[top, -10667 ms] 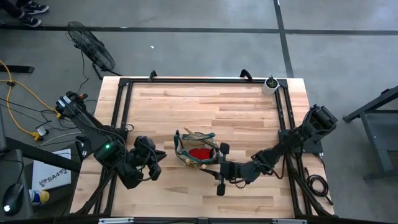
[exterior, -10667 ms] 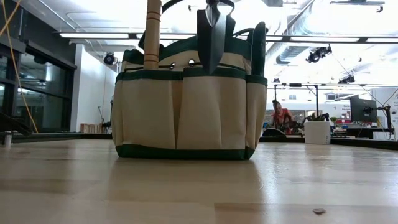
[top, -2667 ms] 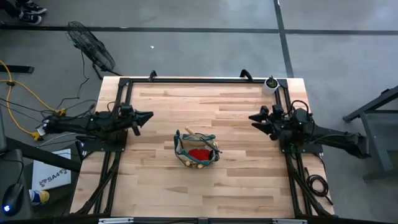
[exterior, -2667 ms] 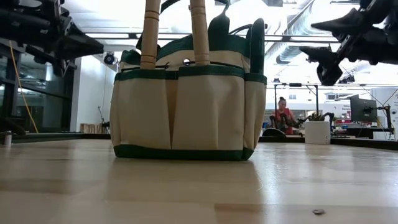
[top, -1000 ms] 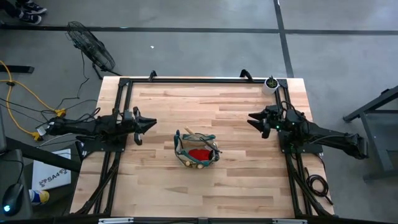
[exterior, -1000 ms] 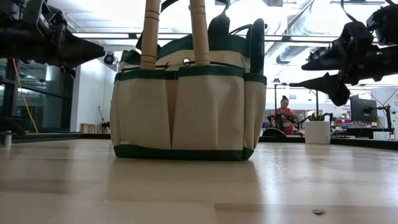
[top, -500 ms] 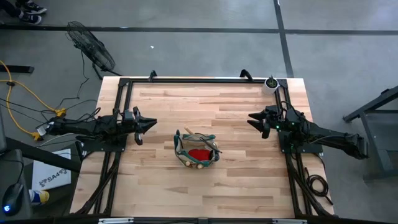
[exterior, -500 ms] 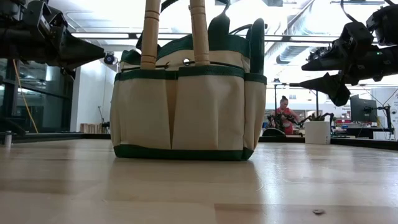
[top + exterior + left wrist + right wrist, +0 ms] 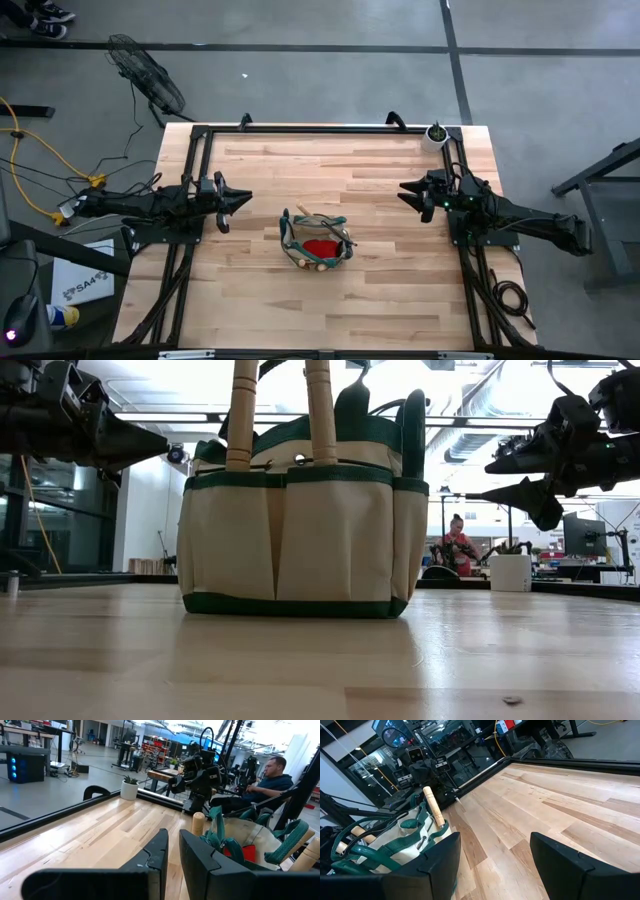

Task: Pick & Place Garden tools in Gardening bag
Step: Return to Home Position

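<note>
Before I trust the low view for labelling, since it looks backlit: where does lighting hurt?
Low view: ceiling lights glare behind the gardening bag, silhouetting the left gripper and right gripper; the table shows sheen. High view: evenly lit.

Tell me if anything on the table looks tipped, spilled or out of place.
Nothing stands out. The bag stands upright mid-table with wooden handles poking out its top, the plant pot sits upright at the far right corner, and the left gripper and right gripper hang clear.
</note>
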